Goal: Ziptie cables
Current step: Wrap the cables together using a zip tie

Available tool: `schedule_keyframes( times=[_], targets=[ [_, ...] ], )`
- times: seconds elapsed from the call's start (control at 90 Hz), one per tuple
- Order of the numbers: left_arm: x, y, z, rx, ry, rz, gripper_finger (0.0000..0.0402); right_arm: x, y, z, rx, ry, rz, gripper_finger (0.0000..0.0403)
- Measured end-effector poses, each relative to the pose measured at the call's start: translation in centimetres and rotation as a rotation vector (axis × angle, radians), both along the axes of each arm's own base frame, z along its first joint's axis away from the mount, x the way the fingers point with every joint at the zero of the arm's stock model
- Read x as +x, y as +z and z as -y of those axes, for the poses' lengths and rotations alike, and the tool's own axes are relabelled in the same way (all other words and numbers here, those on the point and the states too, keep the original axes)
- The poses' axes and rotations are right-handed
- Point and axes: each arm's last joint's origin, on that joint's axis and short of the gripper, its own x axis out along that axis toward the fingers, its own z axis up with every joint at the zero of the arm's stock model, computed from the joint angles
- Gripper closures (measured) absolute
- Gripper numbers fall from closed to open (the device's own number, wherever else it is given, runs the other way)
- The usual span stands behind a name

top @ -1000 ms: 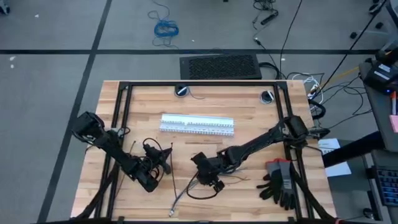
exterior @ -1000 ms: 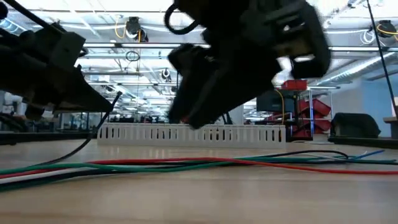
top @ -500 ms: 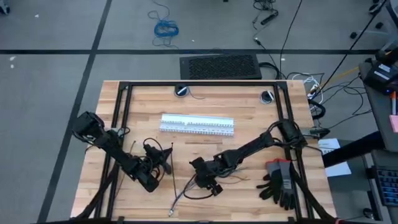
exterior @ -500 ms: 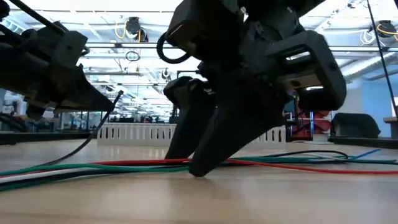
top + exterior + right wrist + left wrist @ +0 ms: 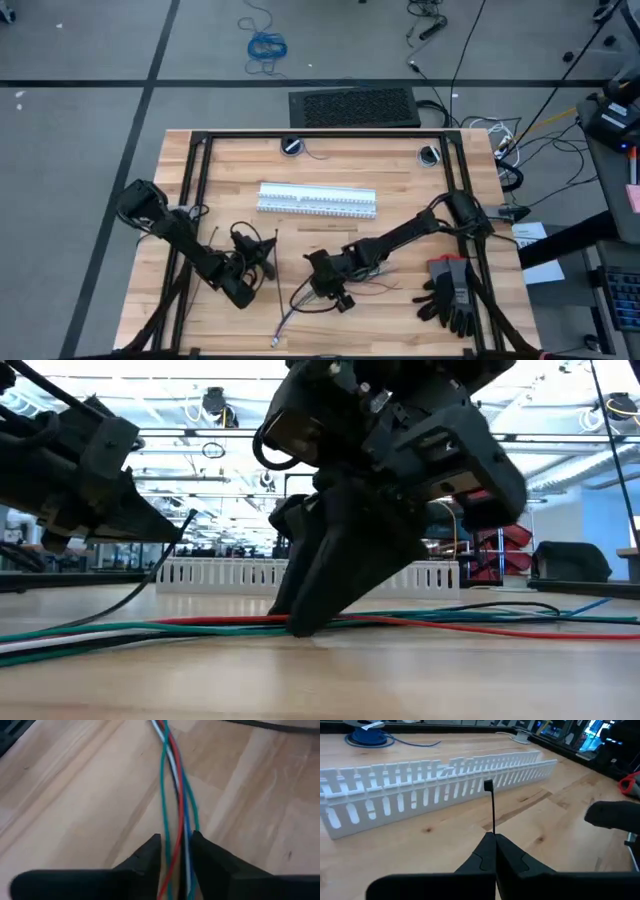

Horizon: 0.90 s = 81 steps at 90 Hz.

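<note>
The cables [image 5: 290, 318], thin red, green, white and blue wires [image 5: 150, 630], lie along the table's near middle. My right gripper [image 5: 320, 290] stands on them with its fingers tilted down [image 5: 300, 622], shut around the bundle [image 5: 176, 820]. My left gripper [image 5: 266, 258] hovers to their left, shut on a thin dark ziptie [image 5: 491, 812]. The ziptie's square head [image 5: 488, 785] sticks out past the fingertips, and in the low view its tail [image 5: 120, 605] droops to the table. My left gripper pinches the ziptie's strip [image 5: 493, 831] between its two fingers, a short way behind the head. The head end stands out straight beyond the fingertips, clear of the table. My right gripper has the wire bundle [image 5: 176, 840] between its two fingers [image 5: 150, 852], coming from above on a slant and lying across the wires. The wires rest on the table on both sides of the fingers [image 5: 450, 622].
White slotted strips [image 5: 318, 200] lie across the table's middle, beyond both grippers. Dark gloves [image 5: 450, 290] sit at the near right edge. A black frame [image 5: 320, 135] runs around the far and side edges of the table.
My right gripper has come down from above the table onto the cables and shifted a little toward the table's left edge. Its fingertips now stand at the wires. The wires beside it have stayed in about the same place on the table.
</note>
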Motion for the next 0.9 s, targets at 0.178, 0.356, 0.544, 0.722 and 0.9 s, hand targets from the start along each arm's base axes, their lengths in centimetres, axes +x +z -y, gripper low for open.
schedule_keyframes(
  times=[0.178,0.356,0.544,0.722,0.9],
  targets=[
    [-0.1,-0.2,-0.2,-0.002,-0.005,-0.037,0.0402,-0.1,-0.1,0.2,-0.003,-0.016,-0.022,0.0395],
    [0.4,-0.1,-0.4,-0.029,0.026,0.015,0.0402,-0.2,-0.2,0.2,0.013,-0.07,-0.05,0.04],
    [0.6,-0.6,-0.3,-0.029,0.04,0.039,0.0402,-0.8,0.2,-1.3,-0.056,-0.131,-0.028,0.0402],
    [0.7,-1.4,-0.2,-0.02,0.041,0.034,0.0402,-2.8,2.2,-3.3,-0.175,-0.212,-0.004,0.0402],
    [1.1,-2.0,0.2,-0.045,0.046,0.078,0.0402,-3.0,5.4,-3.9,-0.146,-0.233,0.112,0.0403]
  ],
)
